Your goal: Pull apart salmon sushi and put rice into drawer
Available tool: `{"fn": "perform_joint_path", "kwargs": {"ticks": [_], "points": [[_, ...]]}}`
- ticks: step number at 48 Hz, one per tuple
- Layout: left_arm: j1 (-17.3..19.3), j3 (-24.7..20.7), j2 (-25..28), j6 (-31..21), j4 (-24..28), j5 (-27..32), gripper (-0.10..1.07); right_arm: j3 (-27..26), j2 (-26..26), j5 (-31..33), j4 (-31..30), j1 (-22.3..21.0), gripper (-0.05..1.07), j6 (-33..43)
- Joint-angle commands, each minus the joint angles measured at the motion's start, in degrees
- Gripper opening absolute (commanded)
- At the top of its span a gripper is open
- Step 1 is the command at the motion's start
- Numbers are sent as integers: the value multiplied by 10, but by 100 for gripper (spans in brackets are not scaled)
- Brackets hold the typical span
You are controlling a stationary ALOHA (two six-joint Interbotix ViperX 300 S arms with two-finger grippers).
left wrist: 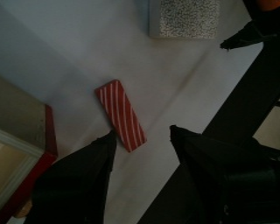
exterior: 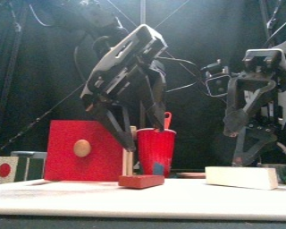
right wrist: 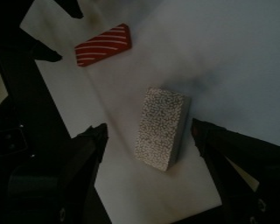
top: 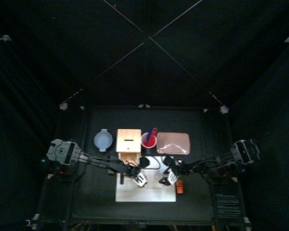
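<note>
Salmon sushi [right wrist: 105,45] and rice [right wrist: 161,126] lie apart on worktop [right wrist: 236,79]; both jaws open; next we grasp rice for drawer [top: 127,142].

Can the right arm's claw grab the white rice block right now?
Probably yes. The right gripper is open, with its jaws on either side of the rice block, which lies alone on the white mat. The salmon slice lies apart from it, so nothing seems to block the way.
</note>
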Motion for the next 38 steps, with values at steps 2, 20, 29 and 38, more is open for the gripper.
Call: {"fn": "perform_joint_path", "kwargs": {"ticks": [2,20,29,38], "points": [[2,-16,-35,3,21,-12,87,-9,-30,-4,-10,2,104,-2],[-11,50,-135,5,151,-86,87,19,-148,-60,-140,30,104,-4],[-16,155,-193,0,252,-227,87,32,-208,-88,-276,49,104,-1],[-13,253,-245,7,273,-333,86,48,-245,-98,-326,49,104,-2]]}}
